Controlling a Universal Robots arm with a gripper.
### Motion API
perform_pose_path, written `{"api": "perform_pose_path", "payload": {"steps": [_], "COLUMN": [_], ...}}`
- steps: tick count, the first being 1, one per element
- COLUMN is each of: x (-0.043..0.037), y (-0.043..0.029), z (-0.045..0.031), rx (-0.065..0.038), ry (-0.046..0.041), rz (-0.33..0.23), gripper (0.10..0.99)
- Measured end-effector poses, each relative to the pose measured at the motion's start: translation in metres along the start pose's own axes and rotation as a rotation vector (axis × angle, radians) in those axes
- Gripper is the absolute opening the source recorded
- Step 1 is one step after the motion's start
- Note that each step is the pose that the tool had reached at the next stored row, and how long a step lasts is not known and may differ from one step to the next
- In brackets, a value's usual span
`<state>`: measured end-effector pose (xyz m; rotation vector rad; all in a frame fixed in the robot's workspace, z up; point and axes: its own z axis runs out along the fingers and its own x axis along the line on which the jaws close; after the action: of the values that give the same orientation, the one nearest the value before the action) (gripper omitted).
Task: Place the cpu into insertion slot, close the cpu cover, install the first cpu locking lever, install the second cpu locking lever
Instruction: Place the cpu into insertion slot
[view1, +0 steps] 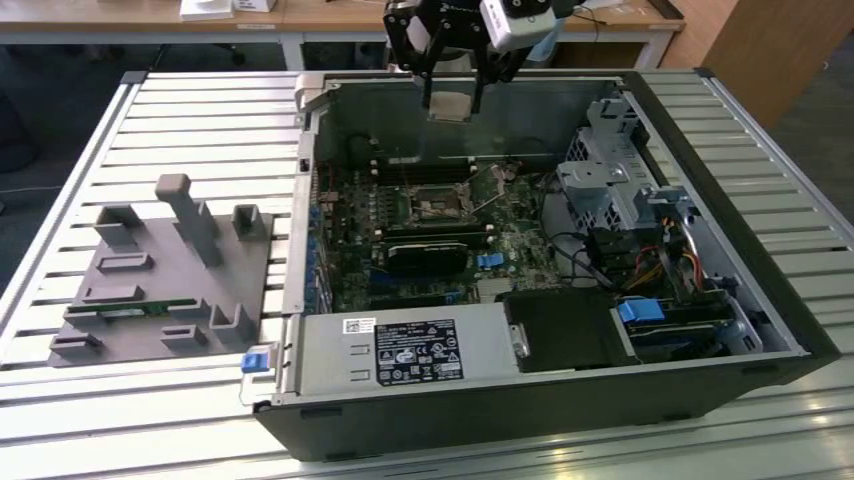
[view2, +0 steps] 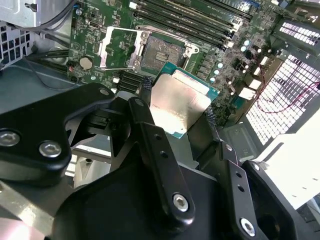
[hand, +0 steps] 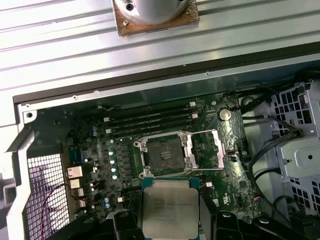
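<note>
My gripper (view1: 451, 98) hangs above the open computer case, shut on the cpu (view1: 450, 106), a flat tan-silver square. In both wrist views the cpu (view2: 180, 102) (hand: 171, 207) sits between the black fingers (view2: 150, 135), well above the board. Below it lies the insertion slot (hand: 164, 155) (view2: 162, 50) (view1: 434, 206), a square black-framed socket with nothing in it. The cpu cover (hand: 207, 150) (view2: 117, 47), a silvery frame, is swung open beside the socket. Thin wire levers stand raised near the socket (view1: 501, 195).
Long black memory slots (hand: 150, 120) run beside the socket. A black card (view1: 434, 250), the power supply (view1: 400, 350) and a drive cage (view1: 601, 190) with cables crowd the case. A grey fixture (view1: 160, 270) stands on the slatted table at the exterior view's left.
</note>
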<state>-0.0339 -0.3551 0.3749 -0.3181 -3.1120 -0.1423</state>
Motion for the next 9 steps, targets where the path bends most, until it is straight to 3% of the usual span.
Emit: {"api": "perform_pose_path", "payload": {"steps": [9], "x": [0.0], "y": [0.0], "z": [0.0001], "rx": [-0.001], "ry": [-0.0028], "rz": [0.031], "gripper": [0.541]}}
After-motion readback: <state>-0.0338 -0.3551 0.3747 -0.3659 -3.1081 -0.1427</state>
